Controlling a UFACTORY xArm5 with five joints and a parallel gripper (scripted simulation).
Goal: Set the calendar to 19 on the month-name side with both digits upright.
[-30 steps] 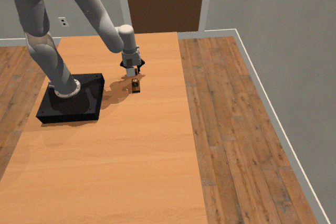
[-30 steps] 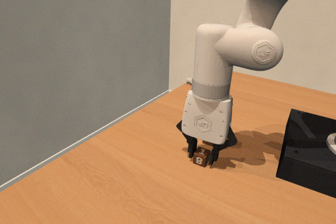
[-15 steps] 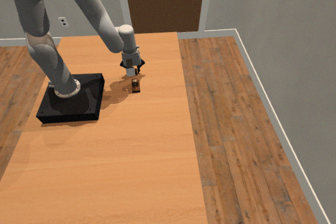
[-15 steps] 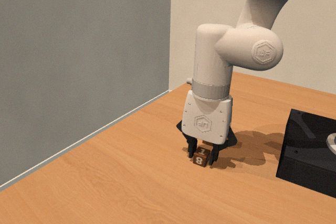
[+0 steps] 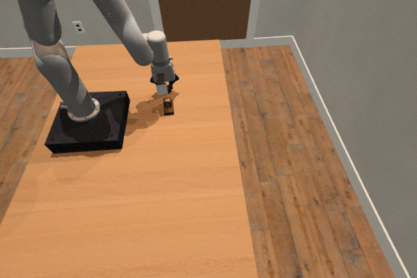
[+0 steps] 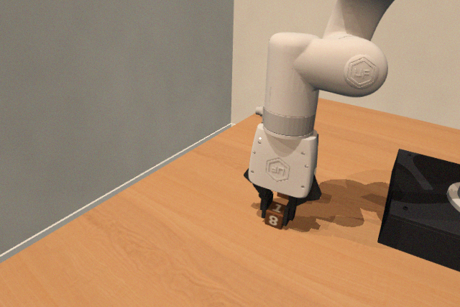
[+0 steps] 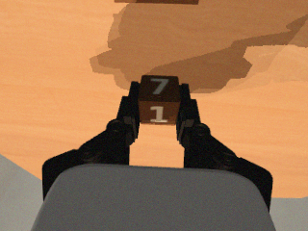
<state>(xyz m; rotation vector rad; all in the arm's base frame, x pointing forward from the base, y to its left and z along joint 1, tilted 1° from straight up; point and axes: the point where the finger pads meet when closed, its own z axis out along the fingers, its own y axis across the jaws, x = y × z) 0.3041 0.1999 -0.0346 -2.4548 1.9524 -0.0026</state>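
The gripper (image 6: 275, 211) is pointing straight down at the table (image 6: 148, 229), its black fingers pinching a brown number cube (image 7: 159, 99) from both sides. The cube is sitting on the wood a short way from the arm's black base plate (image 5: 116, 140). Its faces are showing 1 on top, 8 in the exterior view and 7 in the wrist view. Another small brown object (image 5: 168, 105) is standing close by on the table; its details are too small to read.
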